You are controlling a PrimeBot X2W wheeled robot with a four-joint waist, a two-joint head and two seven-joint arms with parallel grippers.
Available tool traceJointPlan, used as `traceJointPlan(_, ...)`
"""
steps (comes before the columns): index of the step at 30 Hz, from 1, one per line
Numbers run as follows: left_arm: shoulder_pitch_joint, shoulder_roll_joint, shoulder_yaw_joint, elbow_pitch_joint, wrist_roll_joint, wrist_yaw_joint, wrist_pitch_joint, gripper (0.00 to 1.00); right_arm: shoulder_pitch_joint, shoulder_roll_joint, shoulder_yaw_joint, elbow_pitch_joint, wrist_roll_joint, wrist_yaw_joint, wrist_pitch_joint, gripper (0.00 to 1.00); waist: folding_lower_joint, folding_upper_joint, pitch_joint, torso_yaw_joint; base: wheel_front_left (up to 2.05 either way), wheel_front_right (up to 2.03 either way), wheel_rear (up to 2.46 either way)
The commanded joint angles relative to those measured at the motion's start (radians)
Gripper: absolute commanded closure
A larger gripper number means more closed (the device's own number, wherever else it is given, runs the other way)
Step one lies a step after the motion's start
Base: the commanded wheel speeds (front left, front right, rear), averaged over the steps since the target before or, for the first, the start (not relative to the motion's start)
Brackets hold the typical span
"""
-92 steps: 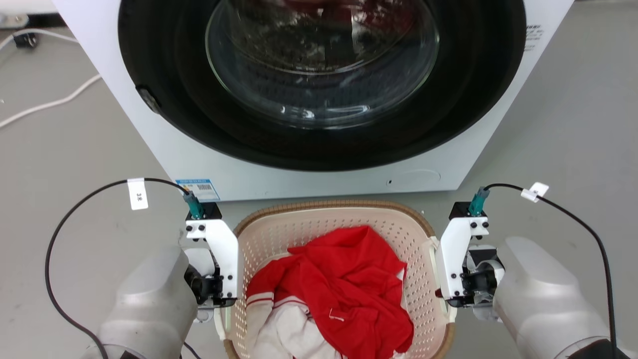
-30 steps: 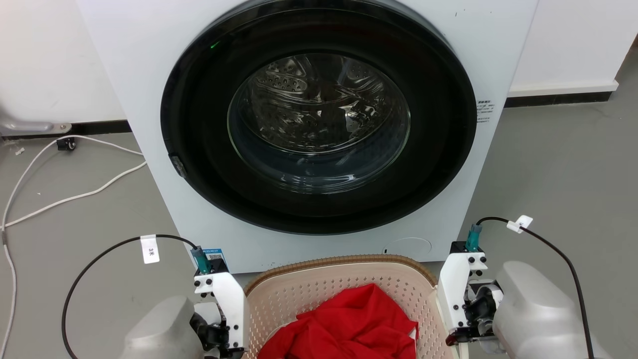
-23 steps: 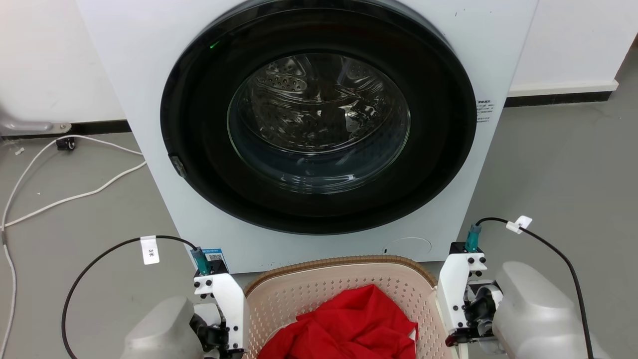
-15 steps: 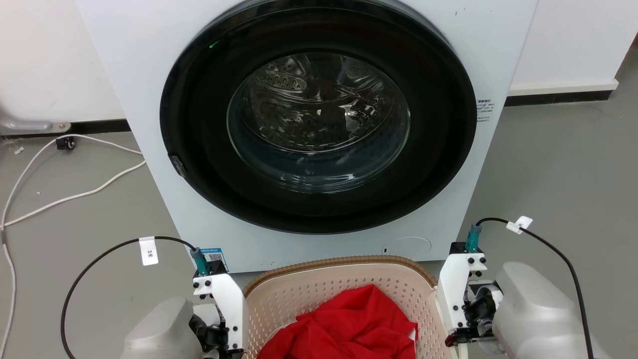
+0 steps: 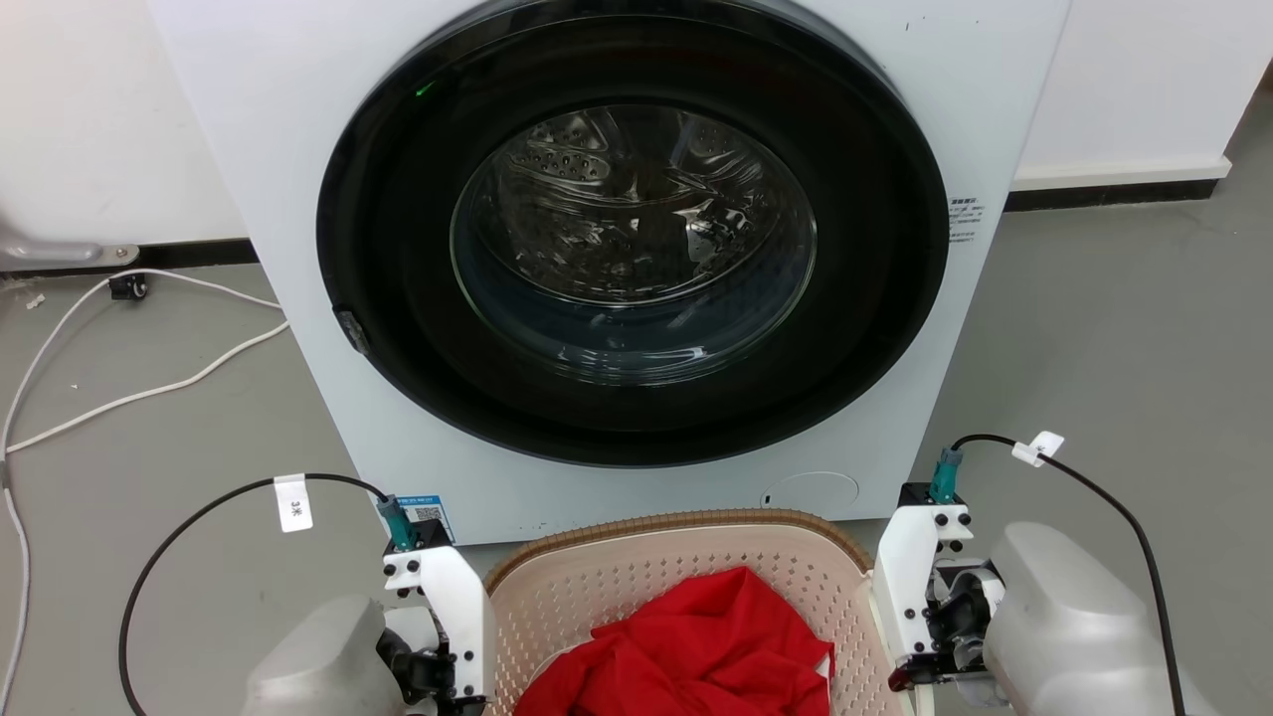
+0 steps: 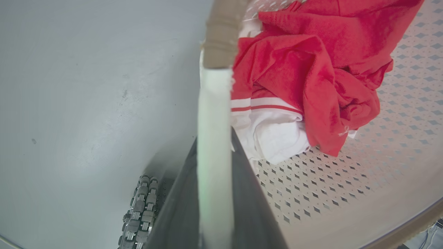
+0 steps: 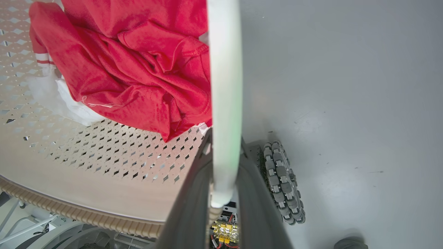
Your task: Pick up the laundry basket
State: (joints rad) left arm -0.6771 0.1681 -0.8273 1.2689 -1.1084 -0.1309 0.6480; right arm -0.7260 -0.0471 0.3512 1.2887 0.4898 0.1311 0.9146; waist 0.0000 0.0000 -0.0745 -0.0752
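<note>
Gripping the laundry basket [image 5: 686, 520] near the robot, just before the washing machine [image 5: 597, 497], the left gripper [image 6: 214, 138] and right gripper [image 7: 225, 138] clamp its white side handles. Inside, a crumpled red garment [image 5: 696, 646] lies over white cloth [image 6: 277, 135].

Brown-rimmed cream laundry basket [image 5: 636, 577], diamond perforations; red and white clothes [image 5: 696, 646].

Even bright light, glare on door glass [image 5: 636, 239], wrist views edge-warped
</note>
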Motion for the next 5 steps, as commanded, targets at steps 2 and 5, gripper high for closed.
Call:
traceJointPlan(2, 0.013, 0.006, 0.000, 0.005, -0.002, 0.001, -0.003, 1.00, 0.011, -0.006, -0.001, 0.000, -0.009, -0.001, 0.001, 1.00, 0.0000, 0.0000, 0.000, -0.001, 0.00, 0.00, 0.00)
traceJointPlan(5, 0.013, 0.006, -0.001, 0.006, -0.006, 0.001, -0.006, 1.00, 0.013, -0.006, -0.003, 0.000, -0.011, -0.001, 0.003, 1.00, 0.0000, 0.0000, 0.000, -0.002, 0.00, 0.00, 0.00)
